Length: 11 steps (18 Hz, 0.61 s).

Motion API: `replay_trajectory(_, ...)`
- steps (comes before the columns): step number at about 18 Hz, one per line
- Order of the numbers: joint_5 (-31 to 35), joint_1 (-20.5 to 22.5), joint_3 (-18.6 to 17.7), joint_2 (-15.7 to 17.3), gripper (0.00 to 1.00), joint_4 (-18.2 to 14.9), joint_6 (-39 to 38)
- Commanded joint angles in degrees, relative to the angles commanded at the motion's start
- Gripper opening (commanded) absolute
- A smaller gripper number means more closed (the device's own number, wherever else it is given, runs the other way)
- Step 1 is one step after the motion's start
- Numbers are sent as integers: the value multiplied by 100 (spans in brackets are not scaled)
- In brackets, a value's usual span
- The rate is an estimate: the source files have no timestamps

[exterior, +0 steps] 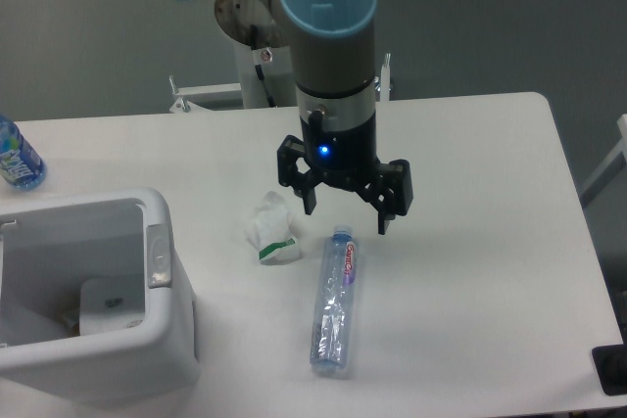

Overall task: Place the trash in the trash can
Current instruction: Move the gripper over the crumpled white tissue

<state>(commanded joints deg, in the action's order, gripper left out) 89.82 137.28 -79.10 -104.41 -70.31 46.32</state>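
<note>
The trash can (157,335) holds a white piece; claw (346,216) spread above the bottle (335,301).

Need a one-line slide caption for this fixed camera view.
Open gripper hovers above crumpled wrapper and flattened bottle, white trash can at left.

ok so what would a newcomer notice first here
Probably the arm's end effector, open, hanging above the table mid-frame. Just below it lie the flattened clear bottle and, to its left, the crumpled white wrapper. The big white trash can fills the lower left corner.
</note>
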Motion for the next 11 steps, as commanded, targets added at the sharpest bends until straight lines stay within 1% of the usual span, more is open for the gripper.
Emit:
replay_trajectory(1,9,0,-78,0,100,35,0)
replay_trajectory(2,-9,18,-236,9,100,70,35)
replay_trajectory(5,-9,9,-439,35,100,132,-9)
replay_trajectory(8,-35,0,-711,18,100,114,-18)
replay_trajectory(10,-61,-8,-1009,26,100,149,-44)
replay_trajectory(11,-61,-17,-1176,35,100,254,-175)
